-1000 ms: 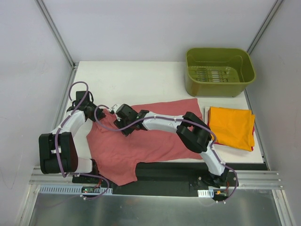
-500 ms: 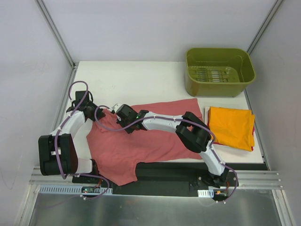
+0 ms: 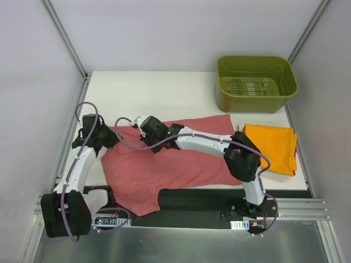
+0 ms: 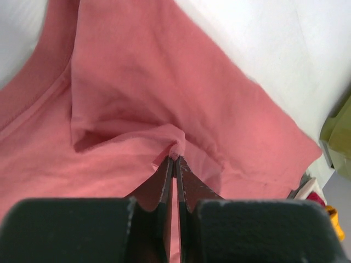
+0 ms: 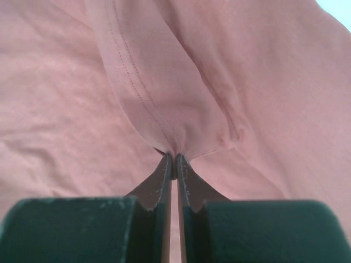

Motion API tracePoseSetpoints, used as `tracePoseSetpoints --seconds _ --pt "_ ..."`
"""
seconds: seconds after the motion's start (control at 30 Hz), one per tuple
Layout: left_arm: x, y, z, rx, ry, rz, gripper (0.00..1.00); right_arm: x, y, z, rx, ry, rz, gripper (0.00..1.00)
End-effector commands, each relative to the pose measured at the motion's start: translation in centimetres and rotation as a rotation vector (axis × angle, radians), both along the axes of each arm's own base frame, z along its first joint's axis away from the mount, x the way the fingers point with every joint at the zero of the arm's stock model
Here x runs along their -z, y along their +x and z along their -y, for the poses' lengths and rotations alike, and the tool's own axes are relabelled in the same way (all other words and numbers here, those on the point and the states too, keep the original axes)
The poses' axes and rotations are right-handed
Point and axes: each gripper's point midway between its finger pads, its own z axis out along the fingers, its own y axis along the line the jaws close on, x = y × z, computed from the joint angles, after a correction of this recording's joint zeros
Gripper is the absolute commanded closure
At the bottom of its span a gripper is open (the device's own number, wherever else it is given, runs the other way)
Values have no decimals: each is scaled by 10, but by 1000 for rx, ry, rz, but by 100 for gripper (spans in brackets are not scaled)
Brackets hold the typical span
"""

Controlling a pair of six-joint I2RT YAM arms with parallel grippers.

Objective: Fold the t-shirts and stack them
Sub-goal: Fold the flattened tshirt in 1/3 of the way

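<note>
Left end effector (image 3: pixel 112 136) is clamped on the salmon shirt (image 3: pixel 175 164) at its far-left edge; the left wrist view shows the fingers (image 4: pixel 164 181) pressed together with a small peak of cloth (image 4: pixel 175 143) pinched between the tips, next to a ribbed seam that looks like the collar. Right end effector (image 3: pixel 140 124) is also closed on the same shirt, just beside the left one along the far edge; the right wrist view has the fingertips (image 5: pixel 164 170) meeting on a stitched hem fold (image 5: pixel 148 104) that bunches up into the grip. The two grip points are near each other, not touching. The salmon shirt lies mostly flat and spread out, unfolded, across the middle of the desk (image 3: pixel 153 93), long side running left to right, and its near-left part drapes over the front edge of the desk. The orange shirt (image 3: pixel 271 145) sits folded as a rectangle at the right side of the desk, apart from the salmon one, with a thin pink-red edge (image 3: pixel 294 171) showing from under its near right corner. The green tub (image 3: pixel 255 99) stands at the far right corner, just behind the orange shirt.
</note>
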Motion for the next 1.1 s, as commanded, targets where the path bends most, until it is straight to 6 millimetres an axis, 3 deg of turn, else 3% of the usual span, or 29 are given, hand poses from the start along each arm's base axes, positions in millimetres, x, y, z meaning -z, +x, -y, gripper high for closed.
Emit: tracePoseSetpoints --seconds 0.0,0.23,0.6,0.67,0.7,0.73,0.77,0.8,0.9,1.0,1.07 --pt "7 -42 11 28 -45 -87 100 -21 -17 16 -45 6 -31 98" --pt "24 -89 27 83 -103 -183 100 -21 -38 33 -106 -21 -91 98" --pt "42 -132 43 149 -168 -314 99 -4 -49 65 -93 -111 -131 98" --pt "42 -136 45 153 -180 -327 87 -1 -54 67 -100 -116 -154 87" --pt "40 -136 46 156 -182 -327 74 -2 -55 68 -99 -117 -159 73" --pt "38 -136 46 156 -182 -324 67 -2 -56 69 -98 -118 -165 48" --pt "30 -132 45 158 -176 -300 58 -1 -58 70 -101 -118 -173 42" --pt "26 -132 46 164 -173 -292 1 -5 -59 71 -100 -107 -171 40" --pt "6 -122 44 177 -150 -217 0 -18 -58 73 -87 -75 -163 27" --pt "-10 -110 39 168 -122 -169 1 -33 -49 77 -37 -21 -157 8" --pt "-18 -97 37 173 -109 -149 1 -41 -33 82 30 25 -155 2"
